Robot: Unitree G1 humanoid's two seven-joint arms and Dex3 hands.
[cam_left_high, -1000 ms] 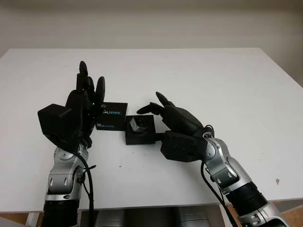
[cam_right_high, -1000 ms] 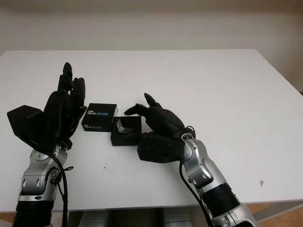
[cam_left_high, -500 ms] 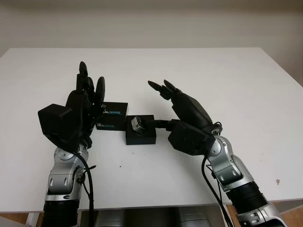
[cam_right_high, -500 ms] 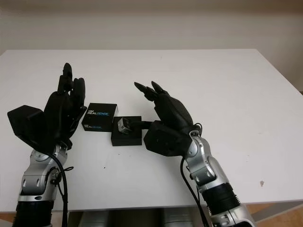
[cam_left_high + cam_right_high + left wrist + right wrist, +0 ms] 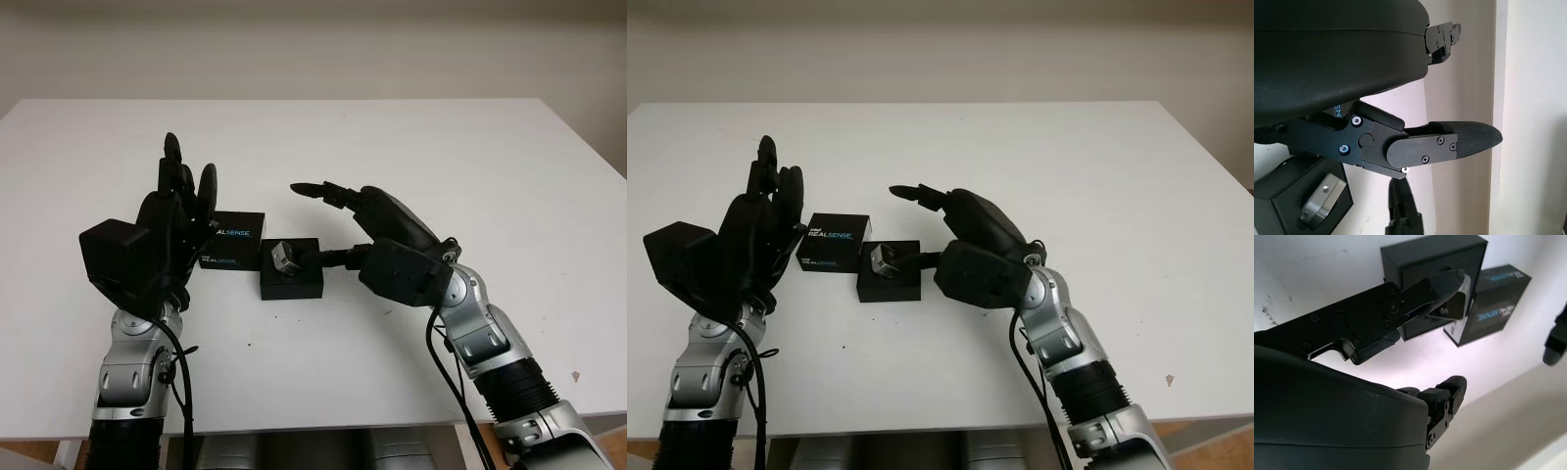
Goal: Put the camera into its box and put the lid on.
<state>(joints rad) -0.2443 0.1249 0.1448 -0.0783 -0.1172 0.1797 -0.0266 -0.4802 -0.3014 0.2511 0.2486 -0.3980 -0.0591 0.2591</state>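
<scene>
While the right hand (image 5: pixel 377 230) hovers open just beside the box (image 5: pixel 291 281), its thumb tip reaches to the camera (image 5: pixel 285 255), which sits tilted on the box's top w/ nothing gripping it. The lid (image 5: pixel 230 241), printed side up, lies on the white surface (image 5: pixel 470 166) betw. box and left hand (image 5: pixel 162 230), touching the box corner. Left hand is raised upright, open, holding nothing.

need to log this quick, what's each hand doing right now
Left hand: open, raised beside the lid, holding nothing.
Right hand: open, thumb touching the camera in the box.
</scene>
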